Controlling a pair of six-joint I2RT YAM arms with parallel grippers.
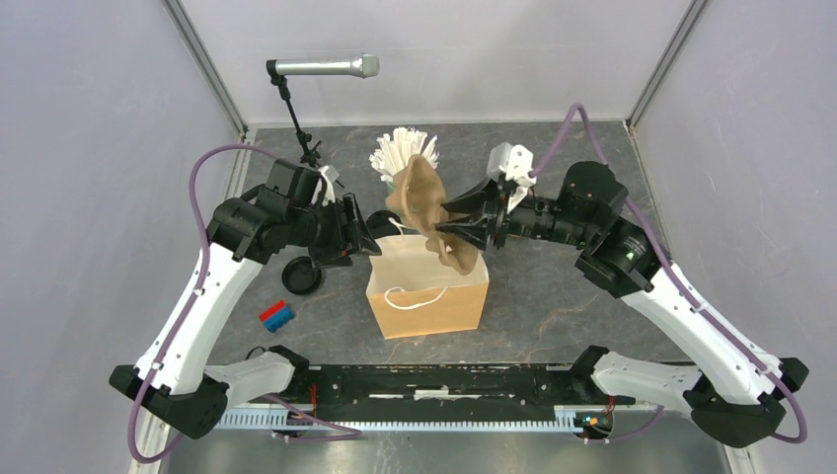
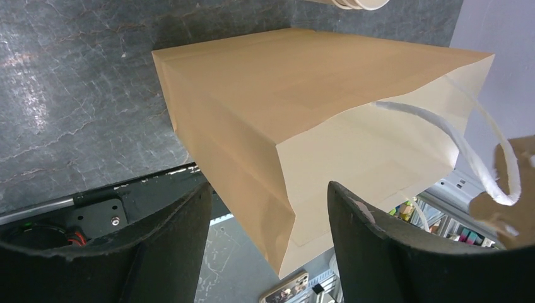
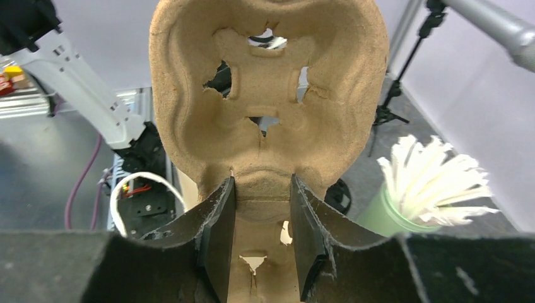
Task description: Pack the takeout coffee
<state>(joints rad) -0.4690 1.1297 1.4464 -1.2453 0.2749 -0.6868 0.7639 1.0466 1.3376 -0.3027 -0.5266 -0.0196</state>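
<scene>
Right pincer (image 1: 462, 221) pinches a pulp cup carrier (image 1: 422, 197) upright above the open paper bag (image 1: 464, 308) mid-desk. Left pincer (image 1: 378, 235) is spread beside the bag's mouth. One black round lid (image 1: 301, 275) waits nearer the desk's left edge. Lowered crooked, the carrier may snag the rim and topple the bag.

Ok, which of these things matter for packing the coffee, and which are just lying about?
For the job: paper bag, pulp cup carrier held by the right gripper, black round lid.
Lying about: microphone on its stand, mint cup of white sticks, red and blue blocks.
</scene>
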